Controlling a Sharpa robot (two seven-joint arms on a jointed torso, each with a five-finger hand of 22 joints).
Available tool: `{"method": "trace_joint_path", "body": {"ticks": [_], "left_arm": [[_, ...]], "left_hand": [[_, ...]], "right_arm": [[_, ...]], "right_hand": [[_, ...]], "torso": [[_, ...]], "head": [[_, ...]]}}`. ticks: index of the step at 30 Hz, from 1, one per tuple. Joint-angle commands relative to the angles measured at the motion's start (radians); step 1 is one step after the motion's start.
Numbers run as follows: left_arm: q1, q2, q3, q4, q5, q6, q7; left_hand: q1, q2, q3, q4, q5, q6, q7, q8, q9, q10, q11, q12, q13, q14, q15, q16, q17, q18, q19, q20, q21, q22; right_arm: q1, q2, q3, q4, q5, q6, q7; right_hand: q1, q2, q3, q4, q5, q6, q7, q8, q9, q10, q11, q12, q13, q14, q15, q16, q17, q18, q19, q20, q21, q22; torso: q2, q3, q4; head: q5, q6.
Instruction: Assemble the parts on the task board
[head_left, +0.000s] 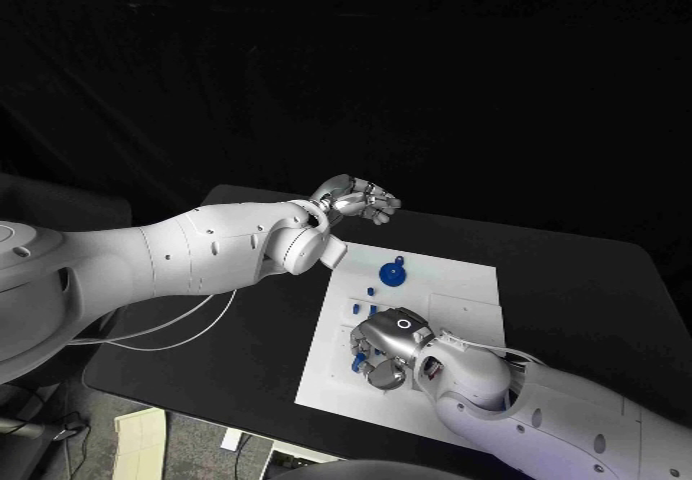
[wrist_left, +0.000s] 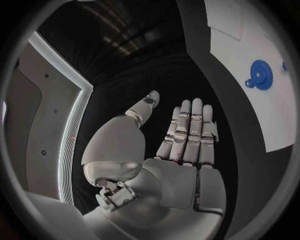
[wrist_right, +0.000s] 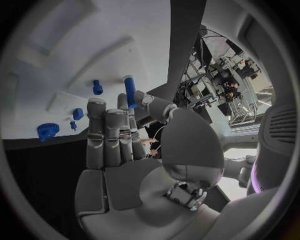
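**Right hand working over the board, left hand idling beyond it**

The task board (head_left: 462, 285) is lying flat in the middle of the black table (head_left: 577, 270). A round blue part (head_left: 394, 271) is sitting near the board's far left corner, with smaller blue parts (head_left: 371, 294) lying just beside it towards the robot.

The right hand (head_left: 387, 350) is hovering low over the board's near left portion, palm down. In the right wrist view its fingers (wrist_right: 106, 135) are stretching out side by side, and a blue peg (wrist_right: 130, 90) is showing just past the fingertips; whether the thumb and a finger are pinching it cannot be told.

The left hand (head_left: 358, 202) is hanging off the board, beyond its far left corner. Its fingers (wrist_left: 190, 132) are lying straight and together, thumb apart, holding nothing.
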Motion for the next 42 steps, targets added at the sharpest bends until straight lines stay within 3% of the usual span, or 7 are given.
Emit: {"method": "trace_joint_path", "body": {"ticks": [1, 17, 34, 42], "left_arm": [[0.001, 0.001, 0.001, 0.002, 0.007, 0.008, 0.007], [0.001, -0.001, 0.001, 0.002, 0.007, 0.008, 0.007], [0.001, -0.002, 0.001, 0.002, 0.007, 0.008, 0.005], [0.001, -0.002, 0.001, 0.002, 0.007, 0.008, 0.005]], "left_hand": [[-0.008, 0.001, 0.000, 0.006, 0.004, -0.007, -0.001, 0.004, -0.002, -0.004, -0.002, 0.005, -0.002, 0.005, -0.001, -0.005, 0.001, 0.017, 0.007, -0.001, -0.007, 0.002], [-0.009, 0.001, 0.000, 0.007, 0.004, -0.008, -0.001, 0.005, -0.002, -0.005, -0.002, 0.005, -0.002, 0.005, -0.001, -0.007, 0.003, 0.017, 0.007, -0.001, -0.008, 0.002], [-0.010, 0.001, -0.001, 0.008, 0.004, -0.009, -0.001, 0.006, -0.002, -0.005, -0.002, 0.006, -0.003, 0.005, -0.001, -0.008, 0.004, 0.017, 0.007, -0.001, -0.009, 0.003], [-0.010, 0.002, -0.001, 0.008, 0.004, -0.009, -0.001, 0.006, -0.003, -0.005, -0.002, 0.006, -0.003, 0.005, -0.001, -0.009, 0.005, 0.017, 0.007, -0.001, -0.009, 0.003]], "right_arm": [[-0.002, -0.003, -0.001, -0.002, -0.018, 0.020, -0.002], [-0.002, -0.009, -0.001, -0.001, -0.033, 0.041, -0.011], [-0.002, -0.012, -0.001, 0.005, -0.045, 0.026, -0.018], [-0.002, 0.008, -0.002, 0.003, -0.105, 0.058, -0.031]], "right_hand": [[0.007, 0.007, 0.005, -0.003, 0.002, 0.005, 0.000, 0.009, 0.018, 0.006, 0.001, 0.002, -0.001, -0.002, -0.008, 0.004, -0.002, 0.083, 0.007, -0.002, 0.006, 0.001], [0.007, 0.008, 0.005, -0.005, 0.002, 0.005, -0.001, 0.009, 0.019, 0.007, 0.001, 0.002, 0.000, -0.002, -0.008, 0.004, -0.002, 0.083, 0.007, -0.002, 0.007, 0.002], [0.006, 0.009, 0.005, -0.008, 0.002, 0.007, -0.001, 0.010, 0.020, 0.010, 0.000, 0.002, 0.002, -0.003, -0.009, 0.005, -0.001, 0.083, 0.007, -0.001, 0.007, 0.003], [0.006, 0.008, 0.005, -0.011, 0.002, 0.008, -0.002, 0.011, 0.021, 0.011, 0.000, 0.002, 0.002, -0.003, -0.009, 0.006, -0.001, 0.083, 0.007, -0.001, 0.008, 0.003]], "torso": [[0.000, 0.0000, 0.0009], [0.000, -0.0006, 0.0004], [0.000, 0.0002, 0.0002], [0.000, 0.0004, -0.0002]], "head": [[0.001, -0.003], [0.000, -0.004], [0.002, -0.006], [0.002, -0.005]]}}
